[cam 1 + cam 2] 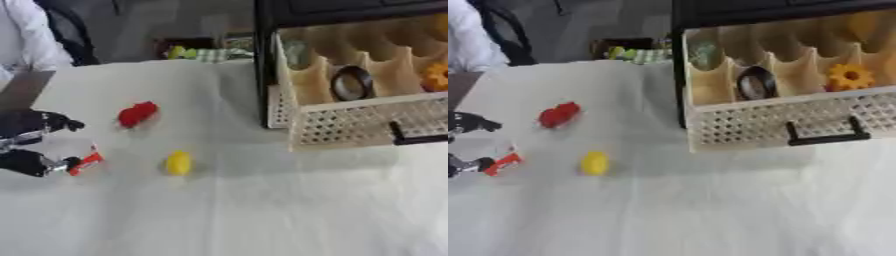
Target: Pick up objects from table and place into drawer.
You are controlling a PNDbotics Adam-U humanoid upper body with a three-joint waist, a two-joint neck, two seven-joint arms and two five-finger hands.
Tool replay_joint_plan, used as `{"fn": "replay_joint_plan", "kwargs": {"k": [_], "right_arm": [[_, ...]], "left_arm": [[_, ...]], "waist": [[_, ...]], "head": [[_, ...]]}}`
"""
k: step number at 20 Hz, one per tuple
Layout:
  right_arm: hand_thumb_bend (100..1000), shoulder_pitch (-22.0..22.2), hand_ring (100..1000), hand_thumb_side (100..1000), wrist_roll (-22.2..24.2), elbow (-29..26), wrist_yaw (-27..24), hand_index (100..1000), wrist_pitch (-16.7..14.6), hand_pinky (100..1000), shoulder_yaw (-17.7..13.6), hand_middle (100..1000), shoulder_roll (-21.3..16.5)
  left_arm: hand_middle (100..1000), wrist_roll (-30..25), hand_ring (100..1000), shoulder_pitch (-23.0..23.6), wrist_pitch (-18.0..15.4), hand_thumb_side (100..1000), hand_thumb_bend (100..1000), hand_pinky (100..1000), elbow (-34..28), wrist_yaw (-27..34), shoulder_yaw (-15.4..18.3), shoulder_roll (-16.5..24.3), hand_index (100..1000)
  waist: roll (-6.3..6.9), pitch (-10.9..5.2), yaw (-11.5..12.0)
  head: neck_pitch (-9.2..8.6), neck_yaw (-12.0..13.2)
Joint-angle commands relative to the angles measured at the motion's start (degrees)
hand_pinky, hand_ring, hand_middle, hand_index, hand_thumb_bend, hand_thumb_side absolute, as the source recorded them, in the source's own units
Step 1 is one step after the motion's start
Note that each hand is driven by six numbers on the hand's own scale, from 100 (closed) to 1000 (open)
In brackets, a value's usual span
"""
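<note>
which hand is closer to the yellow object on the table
Left. The left hand sits at the table's left edge, open beside a small red-orange object, just left of the yellow object. The right hand shows in neither view.

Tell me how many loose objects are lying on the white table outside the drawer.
3. A red object lies farthest back, a yellow one nearer the middle, and a small orange-red piece at the left robot hand. Others could be hidden past the left edge.
</note>
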Motion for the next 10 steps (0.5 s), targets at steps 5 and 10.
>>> {"fn": "replay_joint_plan", "kwargs": {"k": [5, 10], "right_arm": [[100, -0.76, 707, 1000, 0.1, -0.64, 0.16, 810, 0.4, 724, -0.92, 393, -0.66], [100, -0.71, 707, 1000, 0.13, -0.64, 0.16, 806, 0.62, 725, -1.07, 391, -0.42]], "left_arm": [[739, 1.07, 831, -1.02, 0.18, 948, 340, 720, 1.06, -2.44, 0.03, 0.87, 1000], [737, 0.8, 833, -1.16, -0.55, 987, 378, 722, 2.12, -3.58, -0.08, 0.51, 1000]], "waist": [[-0.19, -0.83, -0.35], [-0.14, -0.73, -0.44]], "head": [[-0.75, 0.47], [-0.95, 0.6]]}}
